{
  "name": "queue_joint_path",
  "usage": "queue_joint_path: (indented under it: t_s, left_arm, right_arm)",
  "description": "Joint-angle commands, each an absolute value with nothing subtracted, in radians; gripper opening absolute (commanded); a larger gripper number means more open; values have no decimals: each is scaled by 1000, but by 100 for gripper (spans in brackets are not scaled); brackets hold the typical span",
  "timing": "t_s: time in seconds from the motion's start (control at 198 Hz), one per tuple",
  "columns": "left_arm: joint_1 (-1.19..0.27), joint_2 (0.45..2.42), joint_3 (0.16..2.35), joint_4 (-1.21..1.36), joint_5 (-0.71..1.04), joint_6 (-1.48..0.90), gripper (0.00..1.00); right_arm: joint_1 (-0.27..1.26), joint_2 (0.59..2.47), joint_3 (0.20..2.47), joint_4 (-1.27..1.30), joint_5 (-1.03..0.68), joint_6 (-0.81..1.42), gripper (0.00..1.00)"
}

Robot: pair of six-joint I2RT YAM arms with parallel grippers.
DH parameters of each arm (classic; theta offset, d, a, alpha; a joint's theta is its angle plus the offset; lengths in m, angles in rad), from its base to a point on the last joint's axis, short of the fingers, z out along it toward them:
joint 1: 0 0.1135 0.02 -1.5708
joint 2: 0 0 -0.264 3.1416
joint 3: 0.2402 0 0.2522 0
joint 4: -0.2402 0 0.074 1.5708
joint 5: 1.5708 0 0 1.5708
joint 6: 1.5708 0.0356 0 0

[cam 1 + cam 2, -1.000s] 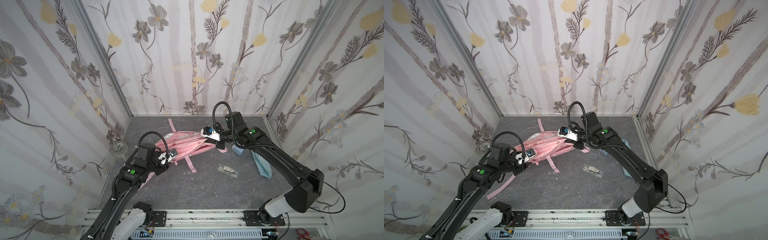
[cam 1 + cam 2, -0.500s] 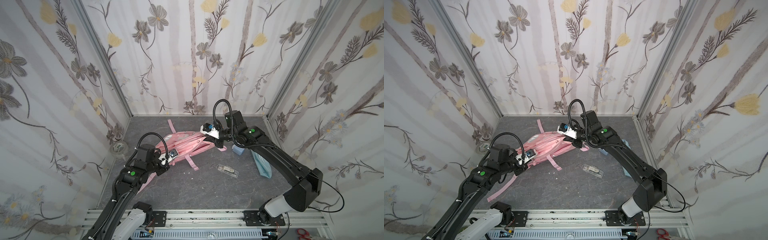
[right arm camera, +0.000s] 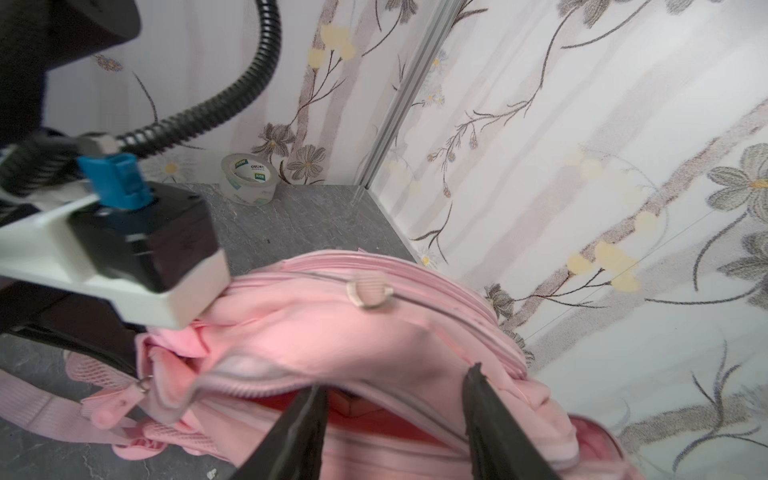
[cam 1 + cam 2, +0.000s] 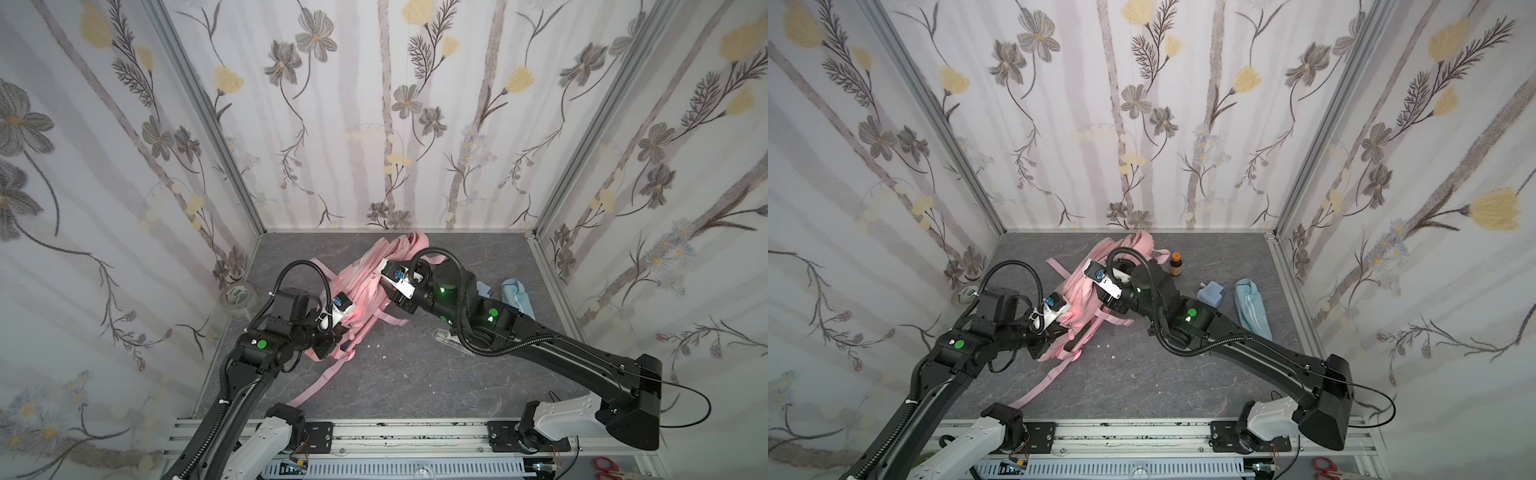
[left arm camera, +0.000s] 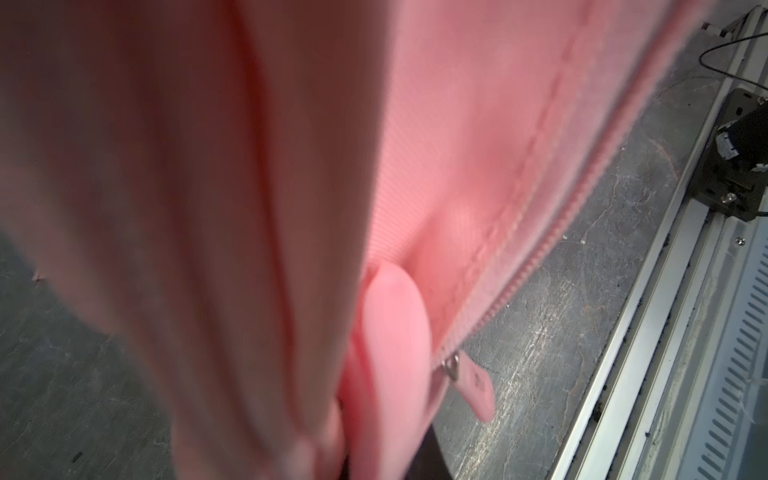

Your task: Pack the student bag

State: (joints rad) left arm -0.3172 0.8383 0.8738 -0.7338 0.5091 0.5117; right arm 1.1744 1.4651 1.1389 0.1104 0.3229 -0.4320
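Just clenched the left gripper (image 4: 330, 348) onto the near end of the student bag (image 4: 365, 286), beside a zipper pull (image 5: 473, 386). Just let go with the right gripper (image 3: 397, 377) — with jaws spread at the bag's gaping mouth. Swung the bag round mid-table, now reaching toward the back wall. Probably readies loading — light-blue pouch (image 4: 1250, 307) not yet inside.

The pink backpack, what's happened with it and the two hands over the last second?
The left hand closed on the student bag at its lower edge. The right hand opened, its fingers now apart at the bag's mouth. The bag has bunched up and stands taller, its top nearer the back wall. The blue pouch and the tape roll lie where they were.
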Motion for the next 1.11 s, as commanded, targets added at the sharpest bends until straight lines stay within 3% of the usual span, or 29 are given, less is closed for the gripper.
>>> queue_joint_path:
  t_s: [0.0, 0.197, 0.349, 0.547, 0.638, 0.734, 1.109]
  left_arm:
    - [-318, 839, 874, -576, 601, 427, 0]
    - [-318, 853, 871, -496, 609, 371, 0]
    - [-318, 895, 904, -514, 606, 354, 0]
    - [-317, 930, 962, -473, 566, 225, 0]
    - [-318, 928, 977, -460, 560, 182, 0]
    - [-318, 927, 994, -468, 564, 155, 0]
    - [-318, 919, 1006, -453, 615, 53, 0]
  right_arm:
    - [1300, 1451, 1041, 391, 541, -431, 48]
    - [1483, 1572, 983, 589, 678, -433, 41]
    - [1489, 1642, 1015, 546, 674, -308, 29]
    - [1477, 1603, 908, 596, 593, -154, 12]
    - [1464, 1565, 869, 592, 606, -86, 13]
    - [1444, 1572, 872, 575, 620, -60, 22]
    - [1361, 1705, 990, 533, 653, -22, 24]
